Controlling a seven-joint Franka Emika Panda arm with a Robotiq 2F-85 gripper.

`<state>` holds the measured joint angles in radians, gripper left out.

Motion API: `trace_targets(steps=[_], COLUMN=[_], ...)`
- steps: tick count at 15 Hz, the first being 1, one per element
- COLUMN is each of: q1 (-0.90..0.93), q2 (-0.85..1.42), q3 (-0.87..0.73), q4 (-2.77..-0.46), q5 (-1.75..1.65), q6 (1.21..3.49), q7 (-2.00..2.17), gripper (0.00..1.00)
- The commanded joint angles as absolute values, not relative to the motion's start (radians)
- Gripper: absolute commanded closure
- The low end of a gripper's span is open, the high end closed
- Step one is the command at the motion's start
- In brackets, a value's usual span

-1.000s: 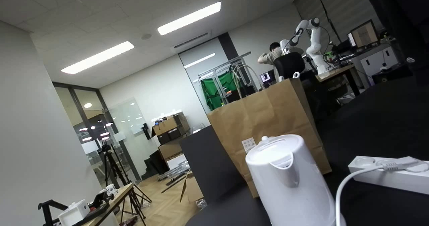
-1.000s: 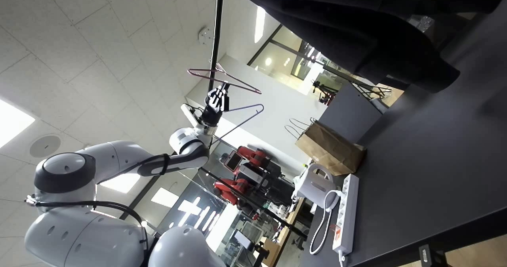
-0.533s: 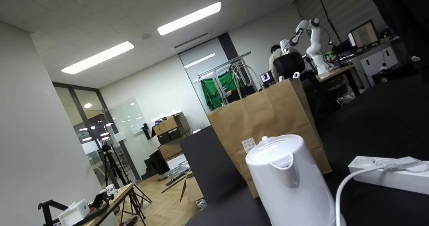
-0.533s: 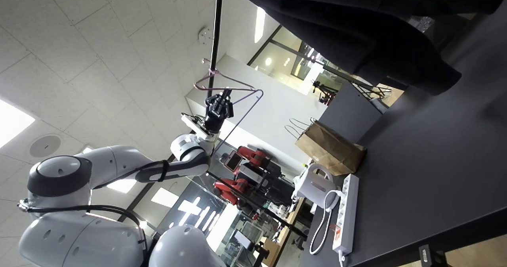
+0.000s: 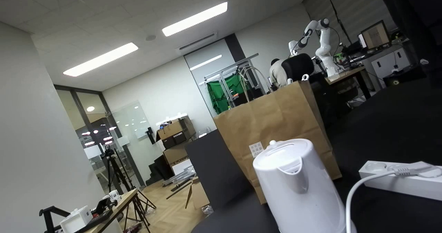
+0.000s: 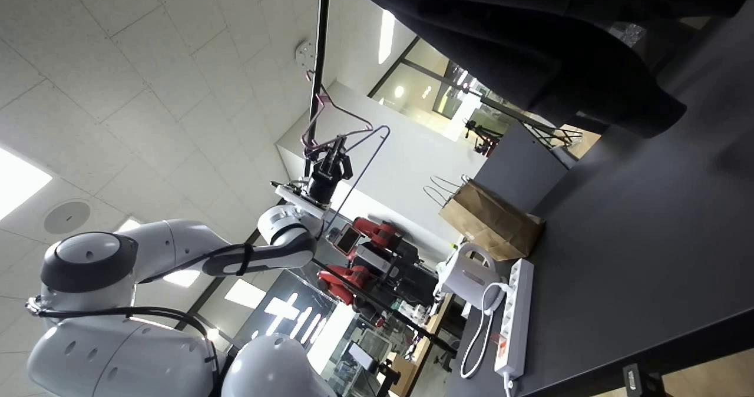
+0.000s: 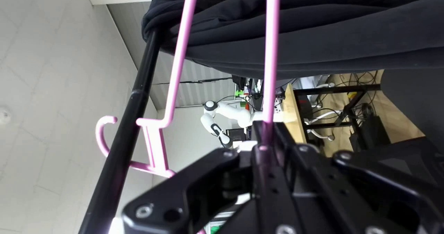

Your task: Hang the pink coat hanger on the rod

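Black jaws pinch a pink coat hanger by the long bar opposite its hook, close to a black rod, in the wrist view. The hook curls behind the rod there, its free tip showing past one edge and its neck past the opposite edge; whether it rests on the rod cannot be told. A dark garment bunches in heavy folds where the rod runs into it. In an exterior view, a white arm stretches out to the rod, the hanger's triangle tilted beyond the jaws, while a blue-violet hanger shows just beside the arm. A dark tabletop carries a brown paper bag, a white kettle and a white power strip, all well apart from the jaws. In both exterior views the kettle stands near the bag, and a white cable is plugged into the strip. Beyond the bag, in an exterior view, a person is partly hidden by a black chair, near a second white arm mounted on a wooden desk. In an exterior view, a red-and-black robot stands across the room.
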<state>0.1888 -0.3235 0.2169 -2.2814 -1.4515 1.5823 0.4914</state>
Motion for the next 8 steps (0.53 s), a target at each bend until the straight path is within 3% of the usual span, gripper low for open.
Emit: trace_targets(steps=[1, 7, 8], q1=[0.193, 0.188, 0.188], q2=[-0.321, -0.278, -0.274], q3=[0.215, 0.204, 0.200], q4=[-2.292, -2.279, -2.275], q5=[-1.459, -1.457, -1.447], q6=[1.531, 1.511, 1.512], q7=[0.638, 0.695, 0.686], gripper=[0.98, 0.98, 0.67])
